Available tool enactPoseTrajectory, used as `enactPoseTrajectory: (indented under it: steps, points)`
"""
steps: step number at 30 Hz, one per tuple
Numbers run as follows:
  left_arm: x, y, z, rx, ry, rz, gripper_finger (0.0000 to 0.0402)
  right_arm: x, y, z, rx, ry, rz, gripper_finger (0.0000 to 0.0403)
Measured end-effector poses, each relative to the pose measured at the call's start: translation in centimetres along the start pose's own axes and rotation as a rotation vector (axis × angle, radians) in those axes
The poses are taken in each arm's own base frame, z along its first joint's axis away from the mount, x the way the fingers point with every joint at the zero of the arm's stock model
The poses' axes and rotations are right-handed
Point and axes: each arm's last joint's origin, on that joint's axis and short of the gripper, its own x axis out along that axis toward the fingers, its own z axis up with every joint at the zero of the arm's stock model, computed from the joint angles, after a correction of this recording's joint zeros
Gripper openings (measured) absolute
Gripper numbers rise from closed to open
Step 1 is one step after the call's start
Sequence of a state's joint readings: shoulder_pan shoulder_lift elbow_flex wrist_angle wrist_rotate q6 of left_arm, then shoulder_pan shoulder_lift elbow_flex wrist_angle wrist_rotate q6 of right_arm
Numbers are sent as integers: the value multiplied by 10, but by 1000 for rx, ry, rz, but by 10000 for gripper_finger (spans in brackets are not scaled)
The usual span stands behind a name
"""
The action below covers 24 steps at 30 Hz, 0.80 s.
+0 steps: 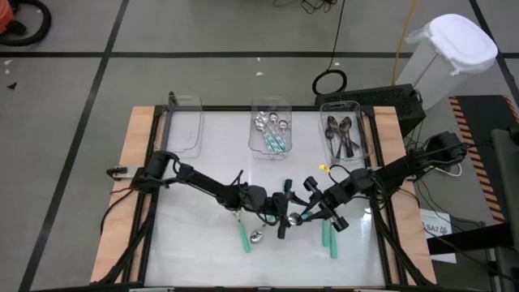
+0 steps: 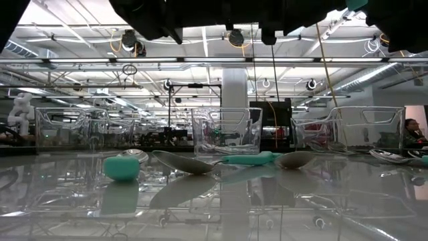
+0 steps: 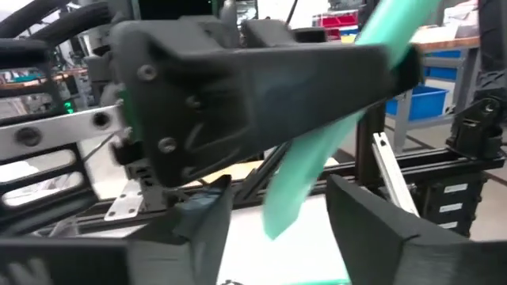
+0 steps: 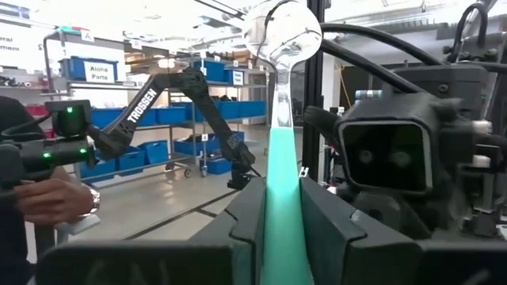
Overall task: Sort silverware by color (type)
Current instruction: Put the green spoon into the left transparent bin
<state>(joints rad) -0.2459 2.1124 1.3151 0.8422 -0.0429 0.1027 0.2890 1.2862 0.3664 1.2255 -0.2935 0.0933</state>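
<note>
Above the table's [image 1: 203, 243] middle, the right pincer [image 4: 281, 214] clamped a teal-handled silver-bowled spoon [image 4: 279, 119] upright, bowl uppermost; the left pincer [image 1: 280, 217], close beside, was half open.

Three bins [image 1: 270, 126] line the table's [image 1: 186, 235] far edge.

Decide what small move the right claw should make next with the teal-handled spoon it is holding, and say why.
The right claw is shut on the teal-handled spoon, held above the table; the left claw near it is open. So the right claw should probably hold the spoon still and let the left claw take it.
</note>
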Motion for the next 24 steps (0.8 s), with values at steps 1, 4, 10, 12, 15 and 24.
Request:
enactPoseTrajectory:
  steps: [1, 4, 10, 12, 15, 24]
  points:
    - [0, 1, 0, 0, 2, 2, 191, 0, 0, 0, 3, 0, 1, 54]
    - [0, 3, 0, -8, 2, 7, 147, 0, 0, 0, 8, 1, 0, 54]
    - [0, 5, -2, -20, 13, 10, 62, 0, 0, 0, 27, 2, -1, 83]
    - [0, 5, -2, -21, 17, 12, 42, -1, 0, 2, 25, -4, -4, 90]
    - [0, 5, -3, -32, 27, 19, 34, -1, 0, 4, 31, -14, -16, 96]
    - [-1, 8, -4, -54, 86, 95, 34, -8, 0, 10, 37, 47, -98, 99]
